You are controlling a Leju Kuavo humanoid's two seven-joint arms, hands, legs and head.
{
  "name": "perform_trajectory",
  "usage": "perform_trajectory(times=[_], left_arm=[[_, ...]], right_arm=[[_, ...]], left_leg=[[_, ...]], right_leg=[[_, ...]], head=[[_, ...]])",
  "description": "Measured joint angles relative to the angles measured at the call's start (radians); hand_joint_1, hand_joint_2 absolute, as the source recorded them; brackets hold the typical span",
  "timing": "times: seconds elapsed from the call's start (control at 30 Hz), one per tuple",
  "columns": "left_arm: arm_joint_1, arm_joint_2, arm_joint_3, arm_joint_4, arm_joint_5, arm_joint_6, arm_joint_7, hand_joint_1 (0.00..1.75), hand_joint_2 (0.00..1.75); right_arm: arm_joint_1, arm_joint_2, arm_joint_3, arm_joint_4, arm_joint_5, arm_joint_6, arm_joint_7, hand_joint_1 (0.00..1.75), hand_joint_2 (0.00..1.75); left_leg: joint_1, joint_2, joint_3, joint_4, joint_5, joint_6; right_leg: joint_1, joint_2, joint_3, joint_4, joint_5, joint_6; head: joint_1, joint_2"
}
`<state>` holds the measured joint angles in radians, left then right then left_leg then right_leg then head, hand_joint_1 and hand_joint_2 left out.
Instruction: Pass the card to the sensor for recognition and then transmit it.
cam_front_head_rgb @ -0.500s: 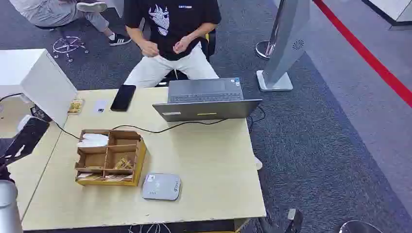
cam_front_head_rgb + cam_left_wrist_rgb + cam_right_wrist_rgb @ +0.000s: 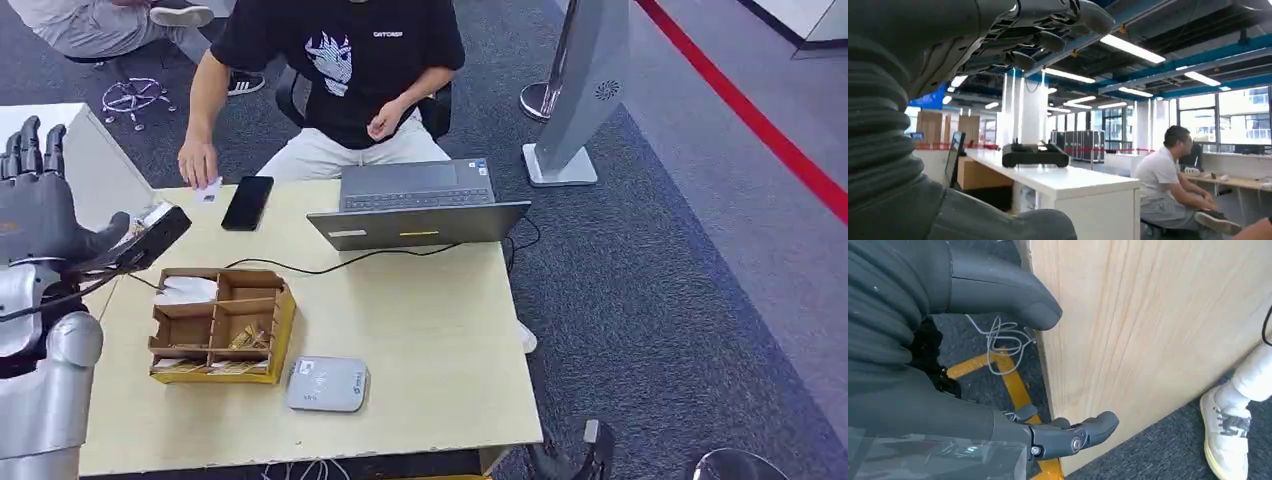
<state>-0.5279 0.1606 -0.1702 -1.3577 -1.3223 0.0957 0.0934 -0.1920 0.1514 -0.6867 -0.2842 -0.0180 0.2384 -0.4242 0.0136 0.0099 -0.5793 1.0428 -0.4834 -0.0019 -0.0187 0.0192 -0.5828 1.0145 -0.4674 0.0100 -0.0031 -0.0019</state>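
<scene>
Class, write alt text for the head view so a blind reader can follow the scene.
A seated person's hand holds a small white card at the far edge of a wooden table, beside a black phone. The robot's raised left robot hand is open; a grey sensor pad lies near a cardboard organiser and laptop.

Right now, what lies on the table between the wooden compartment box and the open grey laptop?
In the head view, a black cable runs across bare tabletop between the wooden compartment box and the open grey laptop.
</scene>
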Motion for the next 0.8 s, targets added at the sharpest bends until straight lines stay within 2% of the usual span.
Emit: perform_trajectory(times=[0.13, 0.37, 0.4, 0.43, 0.6, 0.8], left_arm=[[-0.011, 0.003, -0.027, 0.01, -0.037, 0.007, 0.018, 0.0, 1.75], [-0.079, 0.039, -0.139, 0.1, -0.154, 0.027, 0.084, 0.0, 1.75], [-0.088, 0.047, -0.156, 0.122, -0.175, 0.032, 0.096, 0.94, 1.75], [-0.097, 0.055, -0.17, 0.138, -0.192, 0.034, 0.105, 1.75, 1.75], [-0.109, 0.069, -0.188, 0.196, -0.213, 0.052, 0.116, 1.75, 1.75], [-0.108, 0.076, -0.188, 0.24, -0.214, 0.053, 0.1, 1.75, 1.75]], right_arm=[[0.0, 0.0, 0.001, -0.001, 0.008, -0.004, 0.0, 0.0, 1.75], [-0.011, 0.002, 0.016, -0.001, 0.047, -0.013, 0.013, 0.0, 1.75], [-0.012, 0.004, 0.018, -0.001, 0.052, -0.016, 0.015, 0.0, 1.75], [-0.013, 0.006, 0.019, -0.001, 0.061, -0.019, 0.015, 0.0, 1.75], [-0.017, 0.008, 0.03, -0.001, 0.081, -0.026, 0.021, 0.0, 1.75], [-0.02, 0.009, 0.034, -0.001, 0.081, -0.026, 0.021, 0.0, 1.75]], left_leg=[[0.0, 0.002, 0.0, 0.0, 0.001, 0.0], [0.003, 0.007, -0.004, 0.0, 0.003, -0.003], [0.004, 0.008, -0.005, 0.0, 0.004, -0.004], [0.005, 0.009, -0.006, 0.0, 0.005, -0.005], [0.007, 0.011, -0.01, 0.0, 0.008, -0.007], [0.008, 0.011, -0.016, -0.001, 0.013, -0.009]], right_leg=[[0.0, 0.002, -0.001, 0.0, 0.001, 0.0], [0.003, 0.006, -0.005, 0.0, 0.006, -0.003], [0.004, 0.007, -0.006, 0.0, 0.007, -0.004], [0.004, 0.008, -0.008, 0.0, 0.008, -0.006], [0.007, 0.011, -0.015, 0.001, 0.013, -0.009], [0.007, 0.011, -0.021, 0.003, 0.016, -0.011]], head=[[0.0, 0.0], [0.0, 0.0], [0.0, 0.0], [0.0, 0.0], [0.0, 0.0], [0.0, 0.0]])
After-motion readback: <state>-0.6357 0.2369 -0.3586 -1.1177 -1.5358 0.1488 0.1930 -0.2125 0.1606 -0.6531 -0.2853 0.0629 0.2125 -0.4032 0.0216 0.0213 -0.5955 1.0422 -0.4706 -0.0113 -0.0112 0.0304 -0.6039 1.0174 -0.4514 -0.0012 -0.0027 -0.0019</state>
